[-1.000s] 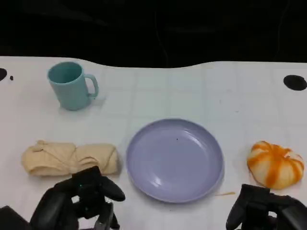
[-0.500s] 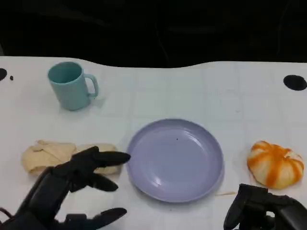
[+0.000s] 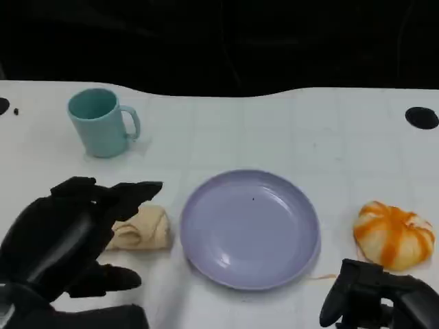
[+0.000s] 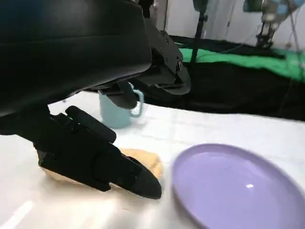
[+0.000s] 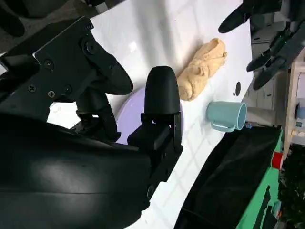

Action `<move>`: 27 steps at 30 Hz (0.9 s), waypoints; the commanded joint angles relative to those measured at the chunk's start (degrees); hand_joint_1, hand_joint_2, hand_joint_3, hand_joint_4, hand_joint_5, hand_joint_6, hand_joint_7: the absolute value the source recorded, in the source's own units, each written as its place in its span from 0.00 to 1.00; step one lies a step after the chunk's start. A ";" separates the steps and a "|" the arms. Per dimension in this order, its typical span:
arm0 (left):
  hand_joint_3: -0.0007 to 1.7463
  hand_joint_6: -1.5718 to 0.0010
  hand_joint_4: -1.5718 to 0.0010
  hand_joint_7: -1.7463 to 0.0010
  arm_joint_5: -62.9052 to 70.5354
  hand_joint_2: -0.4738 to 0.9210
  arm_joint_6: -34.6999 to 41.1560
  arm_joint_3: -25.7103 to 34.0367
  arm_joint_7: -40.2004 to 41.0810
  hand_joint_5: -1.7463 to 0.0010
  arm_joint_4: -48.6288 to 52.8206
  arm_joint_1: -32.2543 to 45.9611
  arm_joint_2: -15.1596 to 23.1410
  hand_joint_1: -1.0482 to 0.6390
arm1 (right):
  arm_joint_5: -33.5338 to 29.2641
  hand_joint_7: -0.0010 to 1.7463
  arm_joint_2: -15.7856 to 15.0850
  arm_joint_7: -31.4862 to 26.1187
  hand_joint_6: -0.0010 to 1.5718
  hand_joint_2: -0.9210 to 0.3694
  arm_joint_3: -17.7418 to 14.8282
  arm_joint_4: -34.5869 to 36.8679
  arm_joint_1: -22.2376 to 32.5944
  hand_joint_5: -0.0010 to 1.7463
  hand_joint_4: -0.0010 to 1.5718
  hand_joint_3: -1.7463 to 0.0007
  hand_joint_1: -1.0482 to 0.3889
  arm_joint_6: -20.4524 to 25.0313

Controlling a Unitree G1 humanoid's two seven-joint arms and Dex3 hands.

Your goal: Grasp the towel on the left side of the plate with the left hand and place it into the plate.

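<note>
The left hand (image 3: pixel 65 236) has moved forward since half a second ago; it now hangs over the left part of the towel (image 3: pixel 143 228), fingers spread, holding nothing. The towel lies on the table just left of the plate (image 3: pixel 250 228). The right hand (image 3: pixel 374 301) stays low with curled, empty fingers.

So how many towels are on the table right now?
1. The towel lies left of the plate, partly covered by the left hand above it. Nothing else here looks like a towel; the orange thing at far right is something else.
</note>
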 commanded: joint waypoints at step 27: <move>0.00 0.78 0.68 1.00 15.98 0.99 6.48 -18.38 3.99 0.96 51.52 -28.75 -2.90 0.30 | 0.45 0.86 -0.39 -0.21 0.39 0.28 -0.24 -2.59 -0.49 1.00 0.48 0.31 0.76 3.69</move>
